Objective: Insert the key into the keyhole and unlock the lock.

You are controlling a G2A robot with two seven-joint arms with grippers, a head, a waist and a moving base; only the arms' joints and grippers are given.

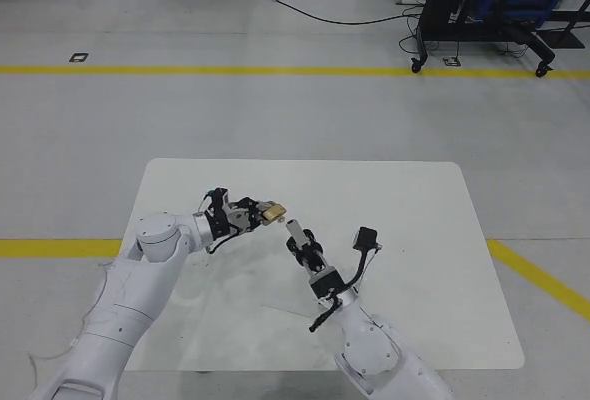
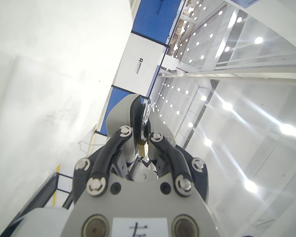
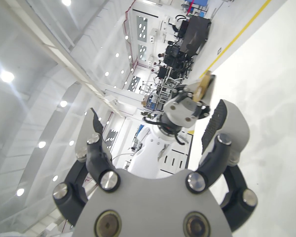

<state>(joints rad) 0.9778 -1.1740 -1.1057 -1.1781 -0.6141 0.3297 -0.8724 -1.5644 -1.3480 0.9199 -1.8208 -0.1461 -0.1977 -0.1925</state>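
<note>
Right now your left gripper (image 1: 259, 213) is clamped shut on the brass lock (image 1: 272, 212) and holds it over the middle of the white table (image 1: 415, 300). Through the left wrist camera you see the lock (image 2: 143, 149) seated deep between the two closed fingers (image 2: 128, 114). A bright metal piece (image 2: 148, 110) runs out from it toward the fingertips; whether that is the shackle or the key, you cannot tell. Your right gripper (image 1: 295, 232) sits just beside the lock, on the side nearer the robot, and points up at it. Through the right wrist camera its jaws stand wide apart, with nothing held between the ribbed pads (image 3: 213, 122). Past those pads you look along the back of the left gripper to the lock (image 3: 203, 85), which lies close to one pad's tip. From above, the two grippers are very near each other, but you cannot tell whether the right one touches the lock.
</note>
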